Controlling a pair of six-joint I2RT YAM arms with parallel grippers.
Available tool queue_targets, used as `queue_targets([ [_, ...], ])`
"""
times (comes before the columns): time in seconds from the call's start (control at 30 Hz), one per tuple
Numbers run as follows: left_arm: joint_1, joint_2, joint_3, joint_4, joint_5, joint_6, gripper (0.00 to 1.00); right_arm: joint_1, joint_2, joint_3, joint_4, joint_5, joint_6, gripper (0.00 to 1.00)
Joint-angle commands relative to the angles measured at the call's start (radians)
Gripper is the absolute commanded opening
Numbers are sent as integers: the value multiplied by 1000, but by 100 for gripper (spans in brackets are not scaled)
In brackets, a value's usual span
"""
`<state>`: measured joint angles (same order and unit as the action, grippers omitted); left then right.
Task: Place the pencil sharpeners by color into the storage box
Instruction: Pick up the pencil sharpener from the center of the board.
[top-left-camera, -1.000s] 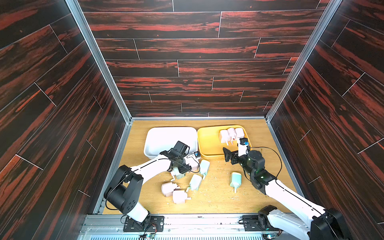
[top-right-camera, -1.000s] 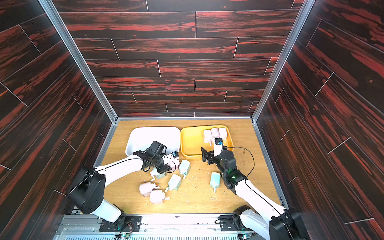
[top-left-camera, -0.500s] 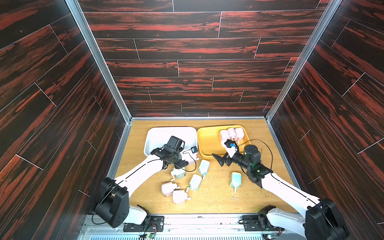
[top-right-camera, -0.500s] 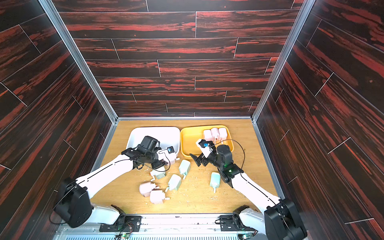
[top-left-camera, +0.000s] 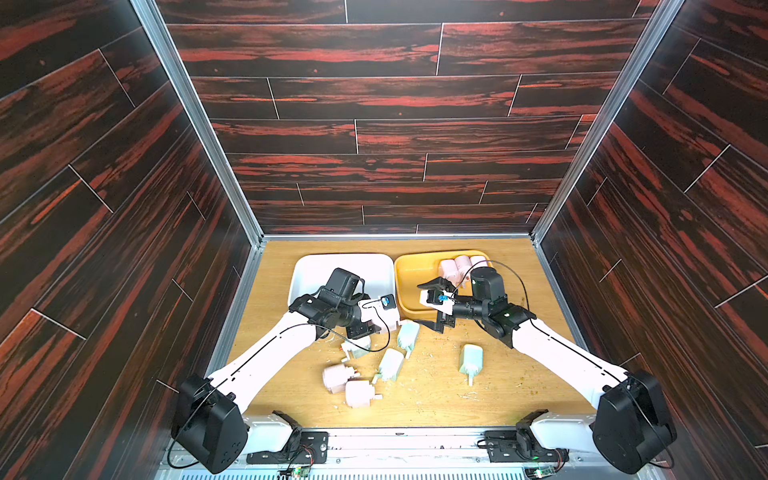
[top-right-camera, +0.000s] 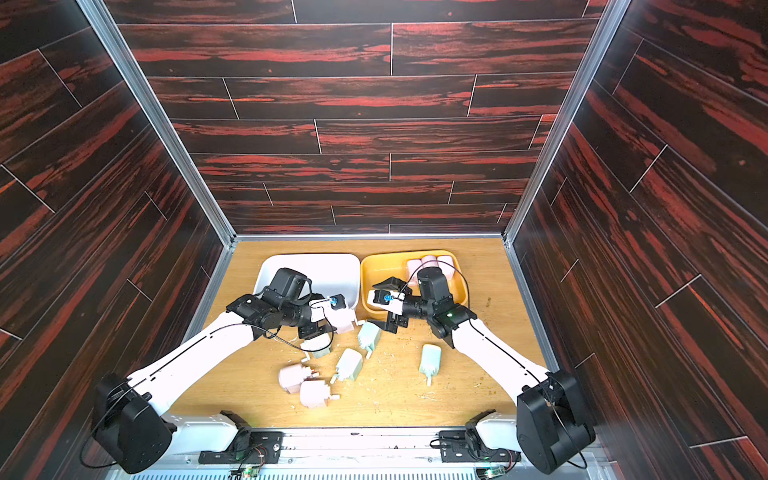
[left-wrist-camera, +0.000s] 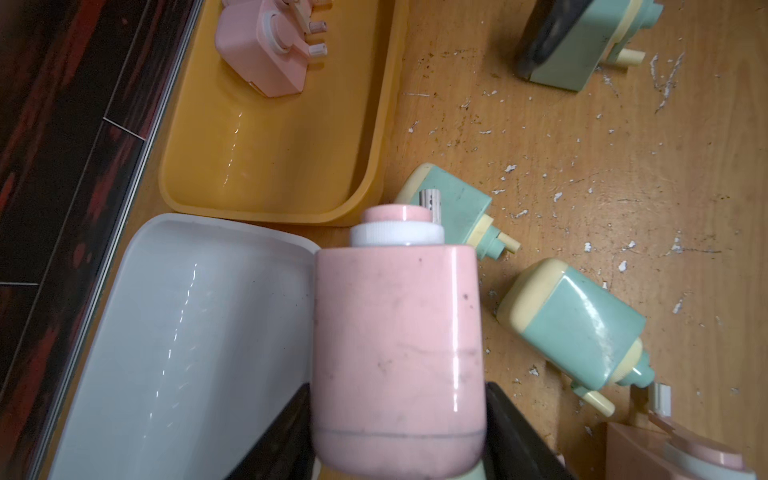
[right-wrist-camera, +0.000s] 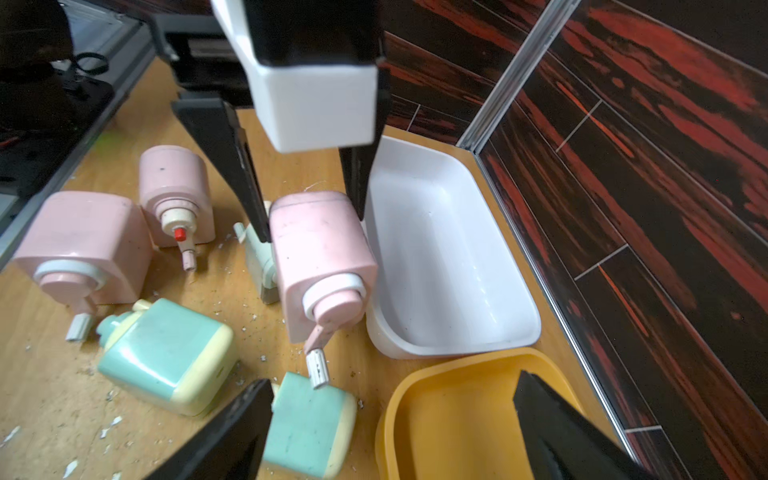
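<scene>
Left gripper (right-wrist-camera: 309, 224) clamped on a pink sharpener (right-wrist-camera: 322, 266) between its fingers, just at the white tub's (top-left-camera: 316, 270) five o'clock corner, right gripper (top-left-camera: 436, 307) spread wide and bare, three o'clock of that sharpener, over the yellow tub's (top-left-camera: 409, 282) near rim.

Wooden table (top-left-camera: 498, 291) carries two trays (top-left-camera: 316, 270), loose sharpeners (top-left-camera: 470, 359), shavings.

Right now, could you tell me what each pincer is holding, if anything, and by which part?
The left pincer grips a pink pencil sharpener by the two sides of its body, at the end opposite the crank. The right pincer is open and holds nothing.
</scene>
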<state>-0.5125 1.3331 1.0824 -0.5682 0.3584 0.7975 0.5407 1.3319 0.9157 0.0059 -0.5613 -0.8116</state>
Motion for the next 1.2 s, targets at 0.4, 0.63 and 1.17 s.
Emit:
queue_targets([
  [0.4,-1,-77,14,38,131,39,0,118,172,198,-241,3,-112,93],
  [0.63,-3,-79,6,52,133,32,0,120,185,218,-240,-81,-108,91],
  [1.17,-4,-85,-16,103,165,22,0,120,250,276,-252,-130,-39,57],
])
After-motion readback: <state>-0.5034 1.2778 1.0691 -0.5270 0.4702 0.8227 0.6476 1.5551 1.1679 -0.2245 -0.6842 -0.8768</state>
